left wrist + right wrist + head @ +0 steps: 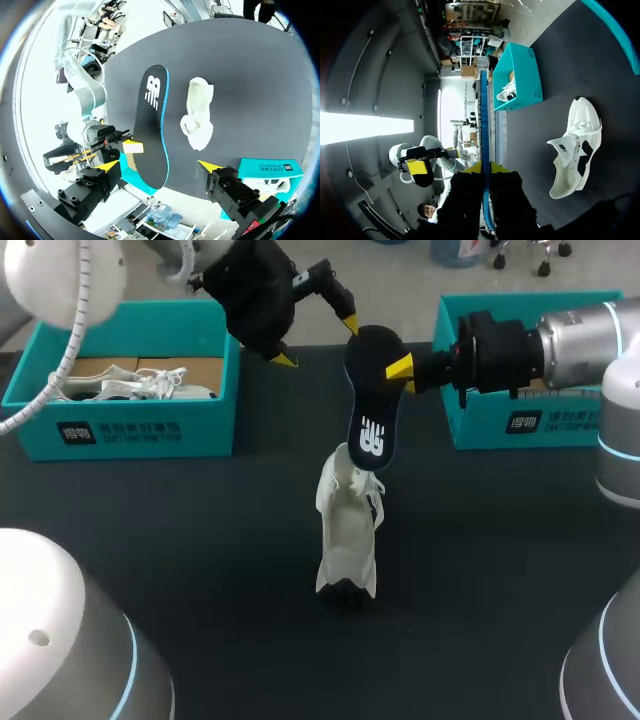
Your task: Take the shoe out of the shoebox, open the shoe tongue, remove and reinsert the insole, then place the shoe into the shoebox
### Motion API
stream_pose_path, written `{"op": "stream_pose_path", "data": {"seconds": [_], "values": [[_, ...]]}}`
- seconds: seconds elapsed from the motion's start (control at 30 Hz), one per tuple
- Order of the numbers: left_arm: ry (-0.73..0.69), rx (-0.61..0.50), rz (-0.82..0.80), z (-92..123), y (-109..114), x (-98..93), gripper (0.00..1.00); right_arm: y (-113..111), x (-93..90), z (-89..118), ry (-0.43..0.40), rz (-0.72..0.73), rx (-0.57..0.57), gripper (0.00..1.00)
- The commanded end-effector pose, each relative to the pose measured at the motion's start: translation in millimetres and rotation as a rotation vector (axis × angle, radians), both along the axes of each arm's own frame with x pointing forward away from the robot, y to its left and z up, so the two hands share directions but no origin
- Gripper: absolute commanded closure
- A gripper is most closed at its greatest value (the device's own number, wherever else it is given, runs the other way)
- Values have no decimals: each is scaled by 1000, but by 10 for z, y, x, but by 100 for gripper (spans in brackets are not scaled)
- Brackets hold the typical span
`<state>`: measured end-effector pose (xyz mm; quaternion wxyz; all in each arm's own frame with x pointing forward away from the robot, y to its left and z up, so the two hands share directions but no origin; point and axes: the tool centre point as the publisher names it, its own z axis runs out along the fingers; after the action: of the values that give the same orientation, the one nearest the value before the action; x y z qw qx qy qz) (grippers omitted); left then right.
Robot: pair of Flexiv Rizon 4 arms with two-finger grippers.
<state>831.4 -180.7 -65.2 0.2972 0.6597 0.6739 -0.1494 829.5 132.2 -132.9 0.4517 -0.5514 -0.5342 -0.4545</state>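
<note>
Insole is clenched in the right pincer above the sneaker, likely for reinsertion. Left pincer is spread open beside it.

Black table, spare shoe, cardboard

The table has a dark matte top. At the table's far left corner, inside a teal shoebox, a second white shoe lies beside brown cardboard.
</note>
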Motion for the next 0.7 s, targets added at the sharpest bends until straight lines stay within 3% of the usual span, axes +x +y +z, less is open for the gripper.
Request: {"op": "stream_pose_path", "data": {"seconds": [0.03, 0.37, 0.7], "values": [[-105, -535, -84, -39, 89, -68, 0, 6, 1, -7, 0, -6, 2, 100], [-104, -805, -172, -16, 139, -140, 0, -1, 17, -1, 2, -10, 7, 100], [-78, -886, -192, -27, 147, -182, 0, -1, 25, 10, 3, -13, 3, 100]]}}
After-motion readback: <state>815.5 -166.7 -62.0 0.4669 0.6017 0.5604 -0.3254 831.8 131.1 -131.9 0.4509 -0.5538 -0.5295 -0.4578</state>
